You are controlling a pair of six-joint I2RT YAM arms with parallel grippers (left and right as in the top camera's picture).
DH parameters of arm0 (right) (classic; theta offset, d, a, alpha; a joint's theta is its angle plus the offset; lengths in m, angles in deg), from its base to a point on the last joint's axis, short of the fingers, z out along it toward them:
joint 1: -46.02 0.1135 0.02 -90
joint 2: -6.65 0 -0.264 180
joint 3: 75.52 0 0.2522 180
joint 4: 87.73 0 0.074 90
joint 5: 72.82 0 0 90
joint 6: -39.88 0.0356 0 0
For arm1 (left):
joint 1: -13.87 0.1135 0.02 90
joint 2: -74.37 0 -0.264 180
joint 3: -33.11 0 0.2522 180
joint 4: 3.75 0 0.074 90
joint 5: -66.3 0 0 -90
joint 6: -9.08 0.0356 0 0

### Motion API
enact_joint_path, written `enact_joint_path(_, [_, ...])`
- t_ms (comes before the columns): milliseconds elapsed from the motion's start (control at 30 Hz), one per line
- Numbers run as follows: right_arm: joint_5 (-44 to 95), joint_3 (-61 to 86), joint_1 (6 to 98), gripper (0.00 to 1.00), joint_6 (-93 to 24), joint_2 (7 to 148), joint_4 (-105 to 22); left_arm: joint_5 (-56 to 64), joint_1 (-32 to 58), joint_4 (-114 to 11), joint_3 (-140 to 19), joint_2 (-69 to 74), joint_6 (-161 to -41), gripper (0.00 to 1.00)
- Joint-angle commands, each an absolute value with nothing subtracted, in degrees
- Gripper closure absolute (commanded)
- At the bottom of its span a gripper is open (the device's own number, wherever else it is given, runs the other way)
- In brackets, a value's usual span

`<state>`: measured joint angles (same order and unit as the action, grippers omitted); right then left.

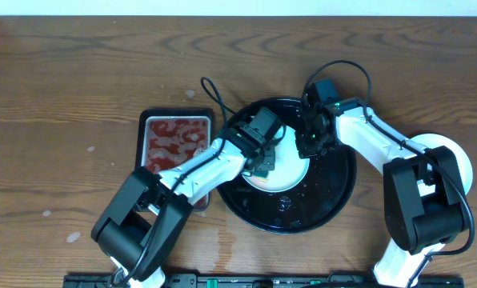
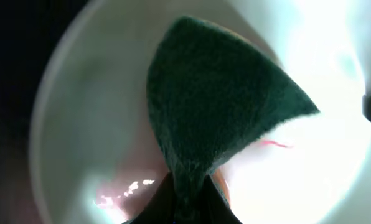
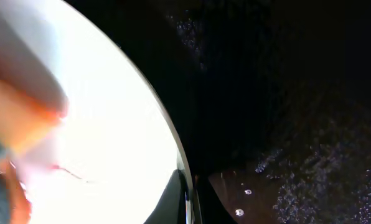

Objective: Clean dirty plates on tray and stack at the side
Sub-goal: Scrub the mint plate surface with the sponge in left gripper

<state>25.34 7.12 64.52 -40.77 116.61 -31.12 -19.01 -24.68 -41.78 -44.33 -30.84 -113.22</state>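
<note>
Looking down from overhead, I saw the left claw (image 1: 264, 166) clamped on a green sponge (image 2: 223, 106). The sponge rested on a pale plate (image 1: 290, 173) lying in the black tray (image 1: 334, 196), and a thin red smear (image 2: 276, 144) showed just beside the sponge's tip. The right claw (image 1: 310, 144) was closed on that plate's right rim, with the wet tray floor dark beside it, while a second plate (image 1: 460, 160) sat on the table (image 1: 62, 80) right of the tray, partly under the right arm, and a sauce tray (image 1: 177, 138) lay just left of the black one.
</note>
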Motion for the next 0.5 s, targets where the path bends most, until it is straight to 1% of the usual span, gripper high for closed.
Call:
enact_joint_path(0, [17.45, 5.59, 64.46, 0.99, -42.02, 117.9, -29.81, -18.86, -23.47, -42.31, -44.33, -27.65, -107.12, 0.93])
enact_joint_path(167, [17.47, 5.59, 64.46, 0.99, -42.02, 117.9, -29.81, -16.39, -24.28, -40.36, -44.33, -23.5, -107.03, 0.93])
enact_joint_path(467, [17.47, 5.59, 64.46, 0.99, -42.02, 117.9, -29.76, -16.15, -25.59, -36.23, -44.26, -26.56, -119.1, 0.93])
